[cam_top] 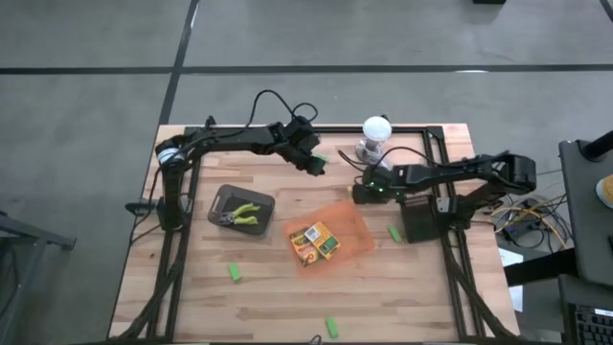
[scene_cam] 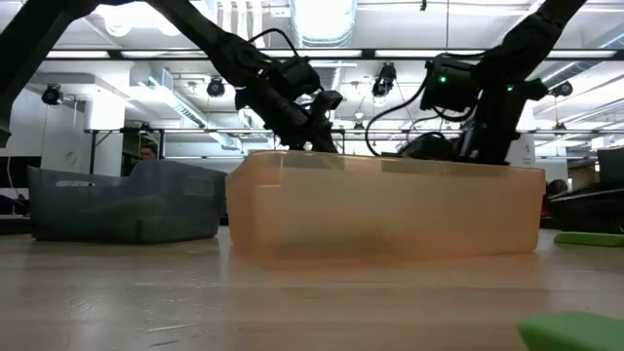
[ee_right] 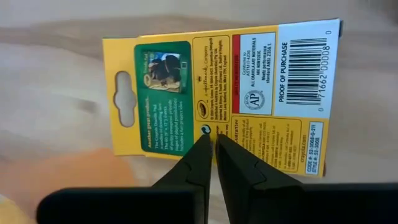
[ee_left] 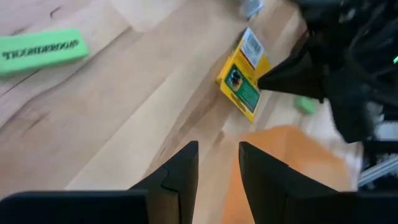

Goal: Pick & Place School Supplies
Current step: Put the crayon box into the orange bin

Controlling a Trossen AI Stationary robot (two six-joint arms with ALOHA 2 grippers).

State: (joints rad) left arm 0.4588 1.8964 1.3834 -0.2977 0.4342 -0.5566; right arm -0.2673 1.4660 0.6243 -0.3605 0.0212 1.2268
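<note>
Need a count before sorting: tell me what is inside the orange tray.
Two yellow-and-green crayon boxes lie side by side inside the orange tray. The rest of its floor looks bare from above. Anything under the boxes is covered and cannot be seen.

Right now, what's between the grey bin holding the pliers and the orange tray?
Nothing. In the high view, only a bare strip of wooden tabletop separates the grey bin from the orange tray.

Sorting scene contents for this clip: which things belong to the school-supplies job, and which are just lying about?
Job: crayon box in the right gripper; crayon boxes; green pieces; plier-like tools; orange tray.
Lying about: grey tray; white lamp.
</note>
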